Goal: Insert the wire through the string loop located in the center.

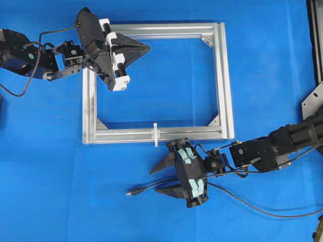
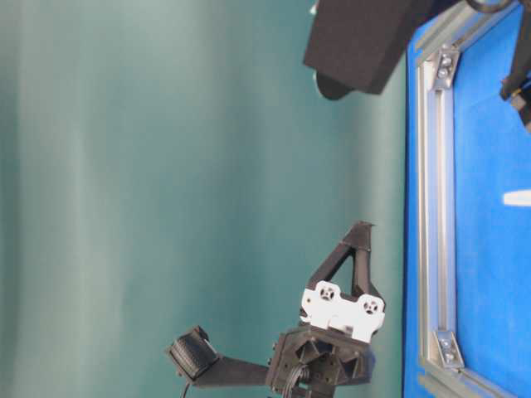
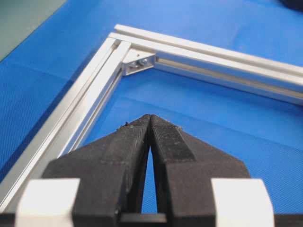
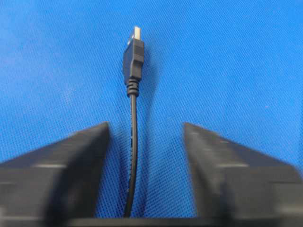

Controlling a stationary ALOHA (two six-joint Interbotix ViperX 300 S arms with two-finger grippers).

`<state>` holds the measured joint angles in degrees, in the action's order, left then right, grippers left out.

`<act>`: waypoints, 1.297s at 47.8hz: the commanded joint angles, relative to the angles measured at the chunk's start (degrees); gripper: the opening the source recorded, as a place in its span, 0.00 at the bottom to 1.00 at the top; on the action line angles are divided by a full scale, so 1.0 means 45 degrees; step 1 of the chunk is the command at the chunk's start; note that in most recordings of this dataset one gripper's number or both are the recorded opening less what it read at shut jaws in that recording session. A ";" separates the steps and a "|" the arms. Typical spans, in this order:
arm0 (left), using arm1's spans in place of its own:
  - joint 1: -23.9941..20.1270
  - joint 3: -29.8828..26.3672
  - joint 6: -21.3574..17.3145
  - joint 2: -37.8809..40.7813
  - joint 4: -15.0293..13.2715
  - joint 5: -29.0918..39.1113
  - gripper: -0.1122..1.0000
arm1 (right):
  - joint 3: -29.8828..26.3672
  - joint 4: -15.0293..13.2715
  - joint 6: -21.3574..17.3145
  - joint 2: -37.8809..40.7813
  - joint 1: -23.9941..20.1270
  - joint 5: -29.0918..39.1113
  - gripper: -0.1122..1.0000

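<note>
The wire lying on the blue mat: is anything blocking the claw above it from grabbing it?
Nothing visible does. The wire runs straight through the gap of the right gripper, its jaws apart on either side, with only bare blue mat around it.

Brushed metal frame [image 1: 224, 80], seemingly cloth table [image 1: 272, 60]
</note>
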<state>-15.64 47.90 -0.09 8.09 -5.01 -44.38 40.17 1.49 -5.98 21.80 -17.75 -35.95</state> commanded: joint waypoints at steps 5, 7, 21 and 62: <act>0.0000 -0.0137 0.0000 -0.0371 0.0059 -0.0059 0.10 | -0.0195 0.0000 0.0039 -0.0195 -0.0020 -0.0059 0.20; 0.0000 -0.0137 0.0000 -0.0371 0.0059 -0.0059 0.10 | -0.0195 0.0000 0.0039 -0.0195 -0.0039 -0.0039 0.13; 0.0000 -0.0117 0.0000 -0.0352 0.0039 -0.0078 0.10 | -0.0176 0.0000 0.0039 -0.0195 -0.0020 -0.0059 0.07; 0.0000 -0.0117 0.0078 -0.0371 0.0059 -0.0078 0.10 | -0.0195 0.0000 0.0020 -0.3105 -0.0020 0.2754 0.07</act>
<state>-15.64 47.90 0.35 8.09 -4.92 -44.38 40.08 1.49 -5.98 10.55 -17.75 -23.99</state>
